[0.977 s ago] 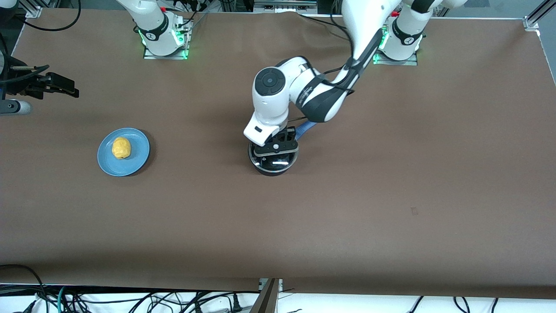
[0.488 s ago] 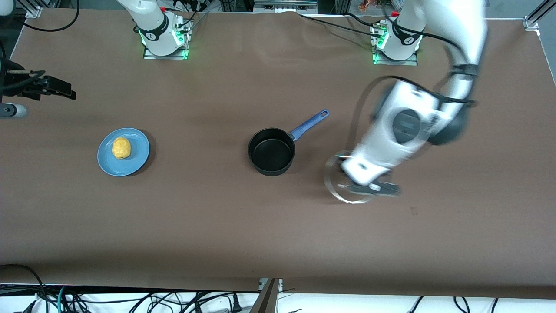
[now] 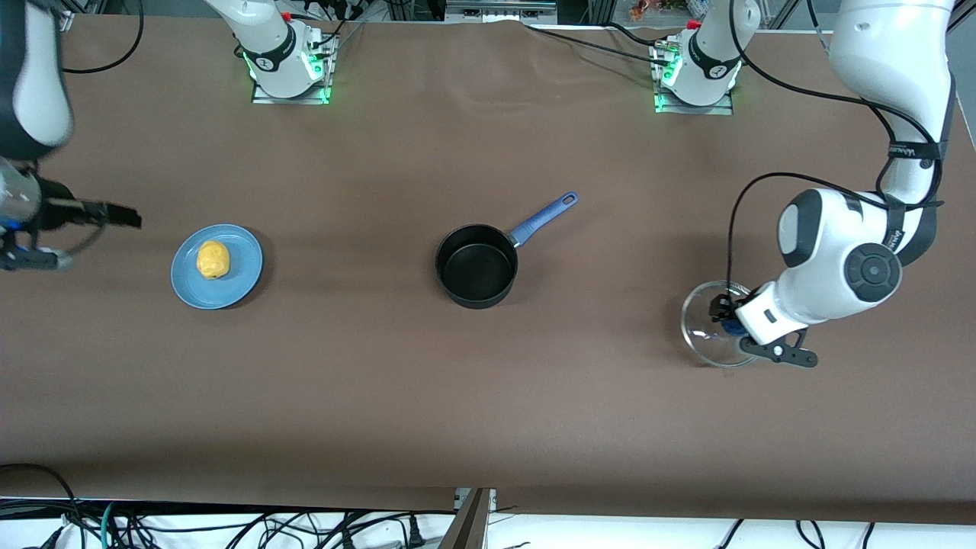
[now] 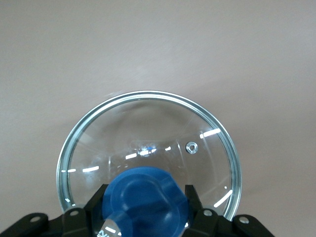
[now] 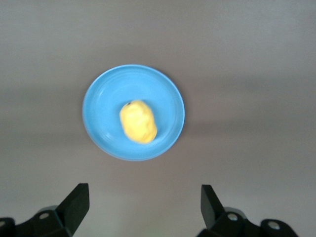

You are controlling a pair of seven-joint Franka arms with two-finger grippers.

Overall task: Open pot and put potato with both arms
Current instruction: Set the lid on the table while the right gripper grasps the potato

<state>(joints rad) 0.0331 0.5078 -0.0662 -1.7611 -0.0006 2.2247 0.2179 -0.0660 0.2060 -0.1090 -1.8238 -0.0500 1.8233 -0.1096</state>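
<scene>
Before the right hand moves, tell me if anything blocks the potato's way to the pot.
Nothing visible does. The potato lies on the blue plate; bare table separates it from the open pot. The left hand holds the glass lid toward the left arm's end. The right hand hangs open beside the plate.

A brown counter (image 3: 488,396) fills the room's middle. Toward the right arm's end sits a flat light-blue plate (image 3: 238,280), round and shallow. Toward the left arm's end there's a clear glass lid (image 3: 698,335) with a metal rim and a blue knob (image 4: 148,195). Black cables (image 3: 229,526) trail along the counter's near edge.
</scene>
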